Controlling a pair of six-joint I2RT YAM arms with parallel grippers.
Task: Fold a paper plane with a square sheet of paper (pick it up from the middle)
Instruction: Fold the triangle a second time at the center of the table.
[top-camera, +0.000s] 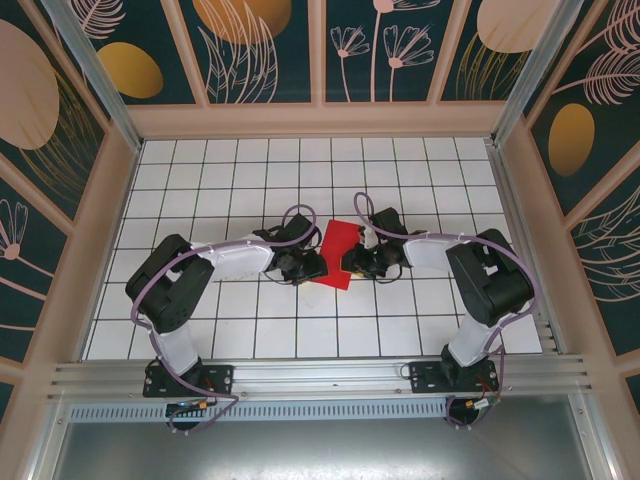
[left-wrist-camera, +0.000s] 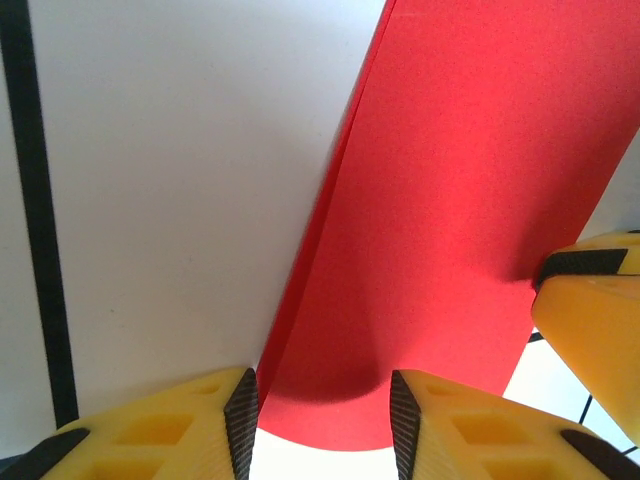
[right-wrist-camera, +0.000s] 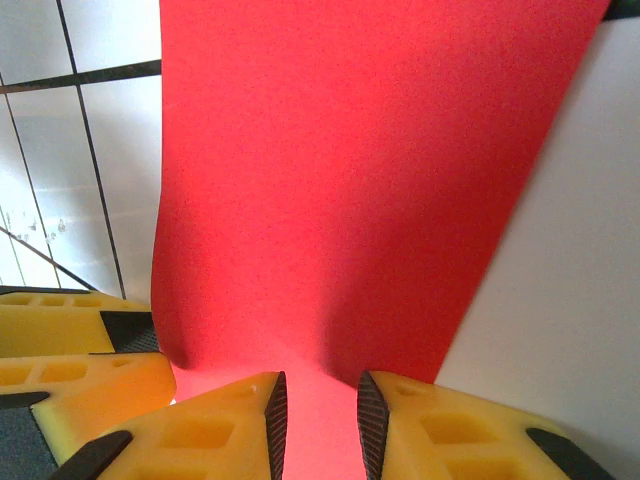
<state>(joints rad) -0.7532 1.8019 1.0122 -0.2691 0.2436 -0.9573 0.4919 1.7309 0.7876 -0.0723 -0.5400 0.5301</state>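
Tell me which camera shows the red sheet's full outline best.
Top external: the red sheet is nearly whole there, its outline traceable. Left wrist gives a close curved strip; right wrist a broad band cut by the frame.

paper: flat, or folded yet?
Bowed, not flat; no sharp crease visible. From above the paper looks narrower than long, and the left wrist view shows it arching off the table. Whether layers overlap: cannot tell.

My bench (top-camera: 250, 330) is white with a black grid; teal walls (top-camera: 270, 50) with floral prints stand along three edges.
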